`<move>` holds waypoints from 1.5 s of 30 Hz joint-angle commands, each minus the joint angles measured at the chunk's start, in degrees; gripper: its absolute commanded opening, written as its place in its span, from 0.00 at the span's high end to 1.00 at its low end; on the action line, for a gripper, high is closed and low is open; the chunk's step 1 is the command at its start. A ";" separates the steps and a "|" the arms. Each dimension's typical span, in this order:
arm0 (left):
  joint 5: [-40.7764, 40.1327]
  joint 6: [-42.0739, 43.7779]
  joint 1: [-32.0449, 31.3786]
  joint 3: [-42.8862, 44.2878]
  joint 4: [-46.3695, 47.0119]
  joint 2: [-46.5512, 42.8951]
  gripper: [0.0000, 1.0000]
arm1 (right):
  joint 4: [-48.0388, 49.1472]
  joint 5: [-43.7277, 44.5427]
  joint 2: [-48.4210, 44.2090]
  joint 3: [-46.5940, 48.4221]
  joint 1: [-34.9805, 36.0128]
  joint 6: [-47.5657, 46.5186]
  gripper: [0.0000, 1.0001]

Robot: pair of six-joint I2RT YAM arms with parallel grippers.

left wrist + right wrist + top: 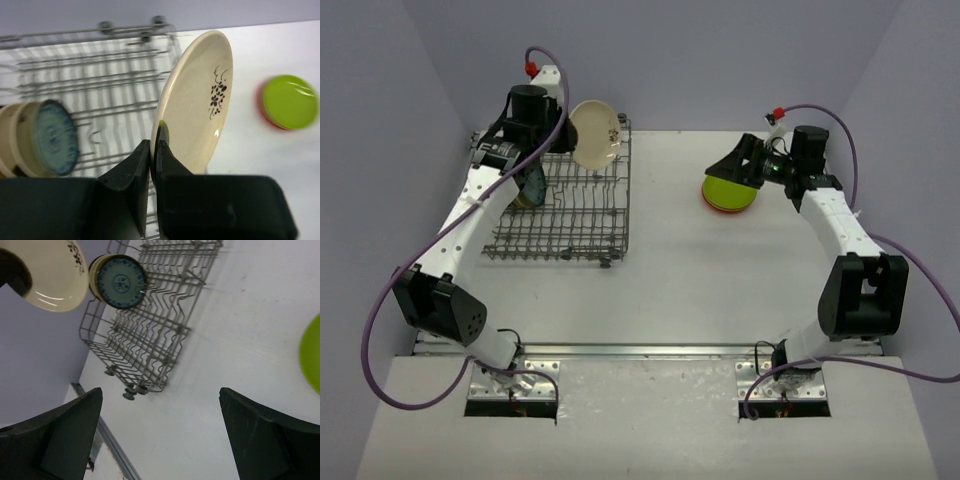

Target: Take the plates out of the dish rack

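Left pincer [154, 145] clamps beige plate [195, 100] by rim above dish rack [570, 215]; right pincer [160, 392] released.

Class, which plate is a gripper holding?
The cream plate with the dark flower print, pinched by the left gripper; the teal plate stands in the dish rack, the lime plate lies outside it.

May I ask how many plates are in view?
6: cream plate in the left gripper; teal plate and two beige plates in the dish rack; lime green plate atop orange plate. Others possibly hidden.
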 commanded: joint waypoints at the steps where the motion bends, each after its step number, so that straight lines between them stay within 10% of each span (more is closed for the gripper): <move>1: 33.14 -5.00 -0.62 0.84 3.14 -1.44 1.00 | 11.43 -9.90 -4.32 0.67 3.66 2.62 0.01; 19: 48.68 -3.75 -4.81 -1.36 1.12 -0.34 1.00 | 9.39 -9.52 -1.32 7.71 11.93 1.74 0.05; 23: 47.52 -3.70 -5.03 -0.82 0.58 0.35 0.98 | 6.52 -6.38 0.06 8.95 13.25 -0.78 0.59; 26: 42.24 -3.69 -5.05 -0.75 0.14 0.25 0.69 | 2.86 -3.26 0.13 9.19 13.12 -2.81 0.98; 29: 36.87 -3.94 -4.90 -0.83 -0.20 -0.30 0.05 | 1.90 -3.32 0.36 8.15 10.83 -1.53 1.00; 38: -2.79 2.90 -4.44 0.85 -0.46 0.99 0.00 | -7.07 7.28 8.27 12.01 -3.45 -4.70 1.00; 45: -11.91 6.83 -3.04 3.56 -6.43 6.89 0.00 | -14.10 12.84 19.55 19.76 -6.78 -7.32 0.96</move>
